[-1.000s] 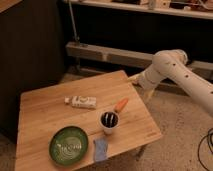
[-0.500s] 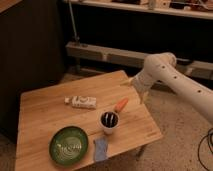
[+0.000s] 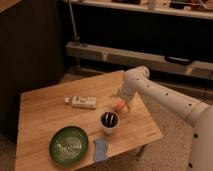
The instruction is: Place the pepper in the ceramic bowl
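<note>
The pepper (image 3: 118,105) is a small orange tapered vegetable lying on the wooden table (image 3: 45,115), just right of and behind the white cup (image 3: 109,121). My gripper (image 3: 123,103) is at the end of the white arm, right over the pepper's right end and partly hiding it. The ceramic bowl (image 3: 68,146) is a round dark-green dish with pale swirl marks, at the table's front left, well apart from the gripper.
A white tube-like packet (image 3: 81,102) lies mid-table left of the pepper. A blue sponge (image 3: 100,149) lies by the bowl near the front edge. Dark shelving (image 3: 150,30) stands behind the table. The table's right edge is close to the gripper.
The arm has swung left and down from beyond the table's right edge. The gripper now sits over the pepper. The objects on the table have not moved.
</note>
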You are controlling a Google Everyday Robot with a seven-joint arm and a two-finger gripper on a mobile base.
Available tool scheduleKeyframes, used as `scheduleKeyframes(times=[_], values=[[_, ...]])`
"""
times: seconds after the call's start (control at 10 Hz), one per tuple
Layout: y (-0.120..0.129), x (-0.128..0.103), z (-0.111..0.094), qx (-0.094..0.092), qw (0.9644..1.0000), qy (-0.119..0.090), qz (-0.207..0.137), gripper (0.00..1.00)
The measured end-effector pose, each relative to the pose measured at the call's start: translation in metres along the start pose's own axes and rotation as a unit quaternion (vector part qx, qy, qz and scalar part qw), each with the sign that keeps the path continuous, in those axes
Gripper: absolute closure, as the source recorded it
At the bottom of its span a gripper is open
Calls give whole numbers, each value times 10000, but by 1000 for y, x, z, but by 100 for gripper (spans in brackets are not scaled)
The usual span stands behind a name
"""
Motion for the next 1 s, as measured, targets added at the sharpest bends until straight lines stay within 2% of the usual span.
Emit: scheduleKeyframes(times=[0.2,0.3,0.5,0.6,0.7,0.8,0.9,1.0], values=[[-4,9,8,-143,9999,-46,-8,24],[-1,14,16,-257,9996,-134,38,37],[8,19,32,-391,9989,-244,100,55],[13,19,36,-451,9984,-303,127,68],[15,20,36,-451,9984,-307,146,79],[14,20,35,-447,9984,-304,140,85],[14,20,34,-444,9985,-299,131,98],[14,20,34,-444,9985,-298,130,100]])
